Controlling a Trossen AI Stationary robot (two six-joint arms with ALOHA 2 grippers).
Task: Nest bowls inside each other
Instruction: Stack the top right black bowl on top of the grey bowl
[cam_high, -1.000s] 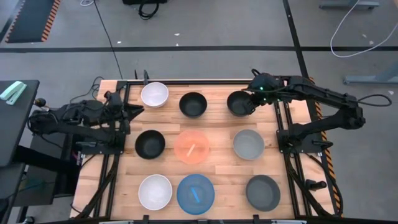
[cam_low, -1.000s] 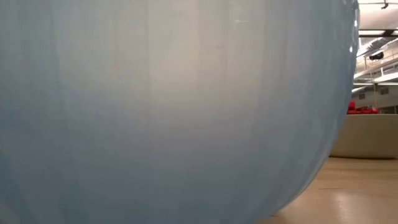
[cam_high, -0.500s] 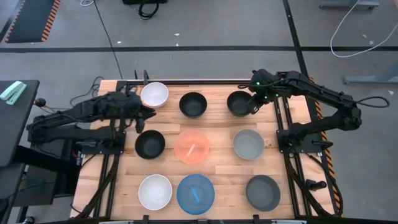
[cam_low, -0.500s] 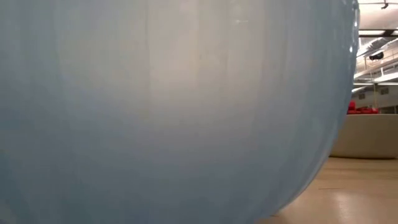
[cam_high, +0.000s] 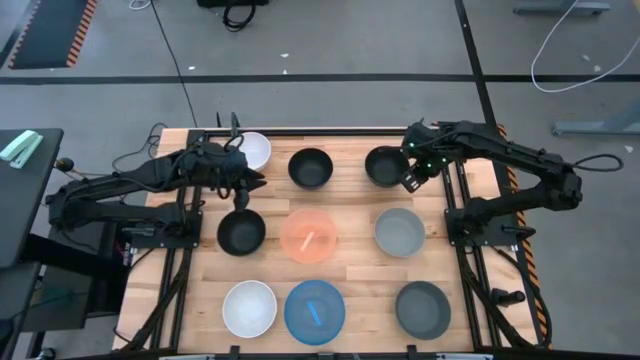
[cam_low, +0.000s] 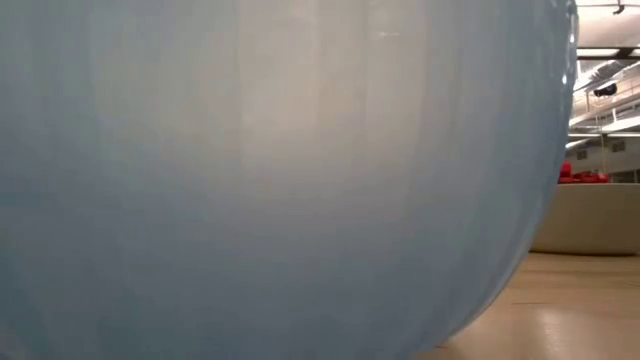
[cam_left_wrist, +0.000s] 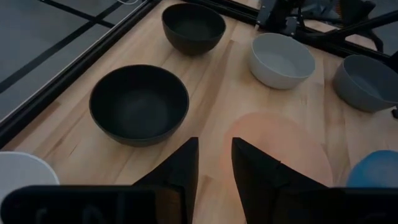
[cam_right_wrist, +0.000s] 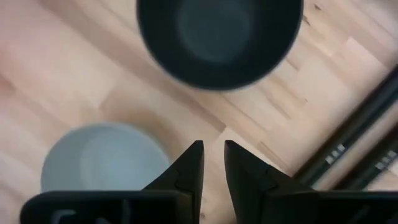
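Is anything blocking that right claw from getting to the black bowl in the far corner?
Nothing visible does. The right tool hangs beside the black bowl, at its rim, with only bare table around; the grey bowl sits apart.

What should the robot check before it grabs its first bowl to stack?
1. Bowls all separate, none nested yet: ok, nine sit apart on the table.
2. Left gripper empty: ok, fingers open on nothing.
3. Right gripper empty: ok, partly open beside the black bowl.
4. Grippers wide enough for a rim: ok.
5. Arms apart from each other: ok.
6. Low view usable: not ok, the blue bowl fills it.
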